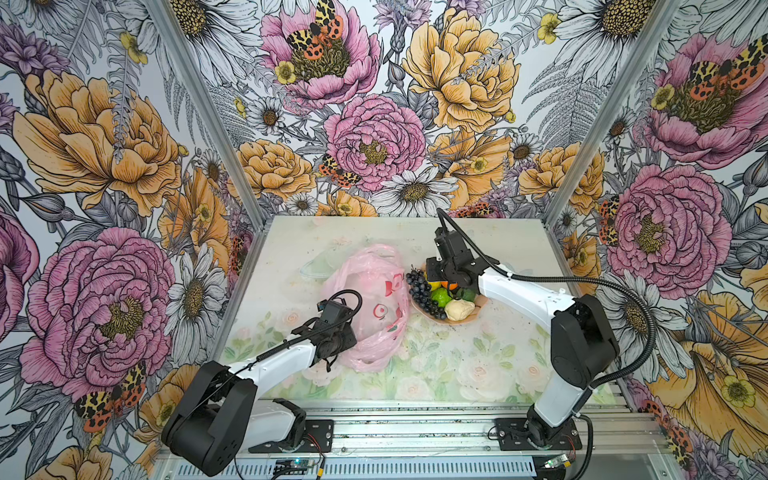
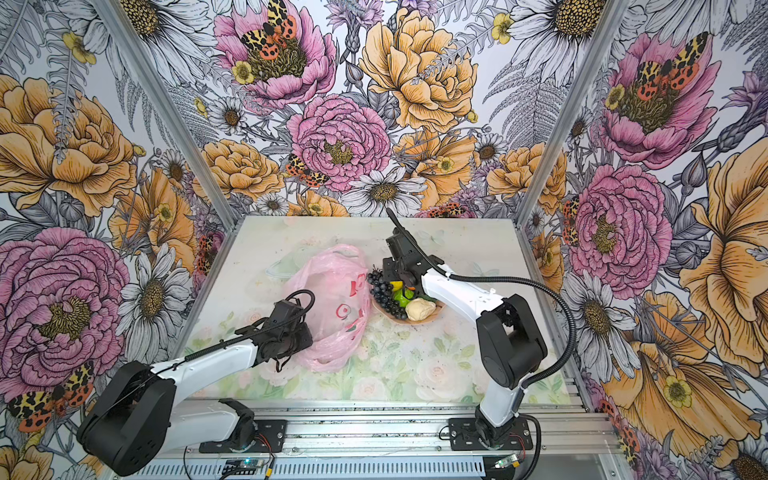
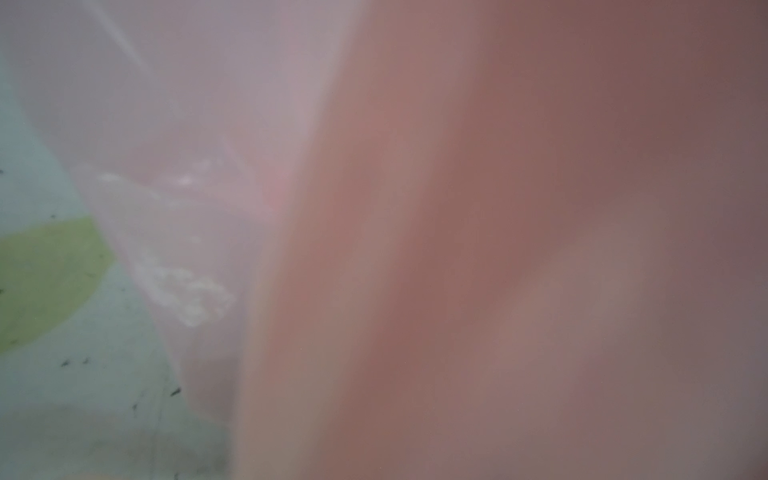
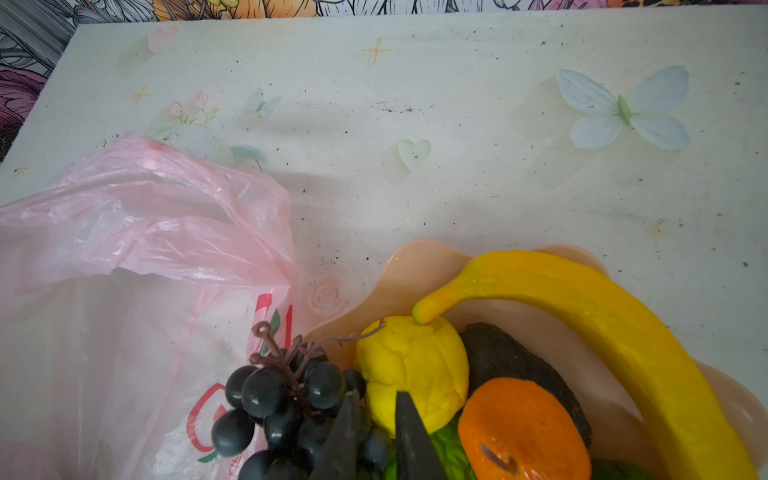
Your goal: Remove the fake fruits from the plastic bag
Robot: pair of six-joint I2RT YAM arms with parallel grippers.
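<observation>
The pink plastic bag lay crumpled about the middle of the table, and the left gripper was down at its near left end. Plastic smothered that wrist's view, so I could not tell how its jaws stood.

The right gripper hung over the peach bowl, just beside the bag's right side. Its fingertips were slightly parted and held nothing. The bowl held the banana, lemon, orange, avocado, lime and cream lumpy piece. The grape bunch spilled over the rim on the bag's side.

It looked like a drop-off. I would lift straight up, clear of the grape stem, before swinging away. Open table lay toward the near right corner and the far edge. Whether any fruit remained in the bag, I could not see.
</observation>
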